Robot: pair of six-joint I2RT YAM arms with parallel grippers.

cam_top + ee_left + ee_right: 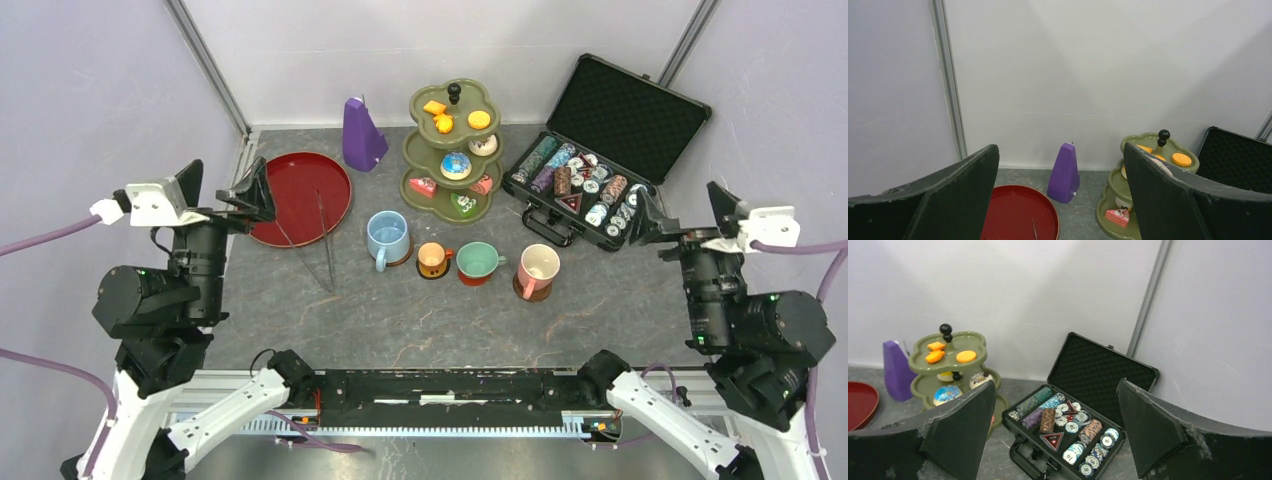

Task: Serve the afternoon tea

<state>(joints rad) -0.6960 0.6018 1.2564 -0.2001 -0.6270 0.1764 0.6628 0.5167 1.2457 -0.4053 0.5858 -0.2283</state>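
Afternoon tea, laid out at mid-table. Left gripper (pixel 258 192): fingers spread, empty, at the left edge of a red tray (pixel 290 185); metal tongs (pixel 327 245) lie across the tray's near rim. Purple pyramid (pixel 362 135) just beside the olive three-tier stand (pixel 420 103), which carries small cakes (pixel 456 165). In front, a row on coasters (pixel 470 281): blue mug (pixel 386 238), orange mug (pixel 432 258), teal mug (pixel 477 261), pink mug (pixel 538 268). Open chip case (pixel 625 110). Right gripper (pixel 650 222): fingers spread, empty.
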